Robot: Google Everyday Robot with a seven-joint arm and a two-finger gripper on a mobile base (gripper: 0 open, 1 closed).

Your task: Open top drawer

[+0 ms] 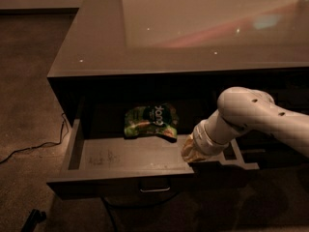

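The top drawer (120, 157) stands pulled well out of the dark cabinet, showing its scuffed grey floor. Its small pull handle (154, 186) sits at the centre of the front panel. A green snack bag (150, 121) lies at the back of the drawer. My gripper (192, 151) hangs at the end of the white arm (256, 117), which reaches in from the right. It sits low over the drawer's front right corner, just behind the front panel.
The cabinet's glossy top (193, 33) overhangs the drawer's rear. Right of my gripper, the right side of the same drawer (241, 161) juts out. On the carpet at left lie a thin cable (29, 149) and a small dark object (34, 219).
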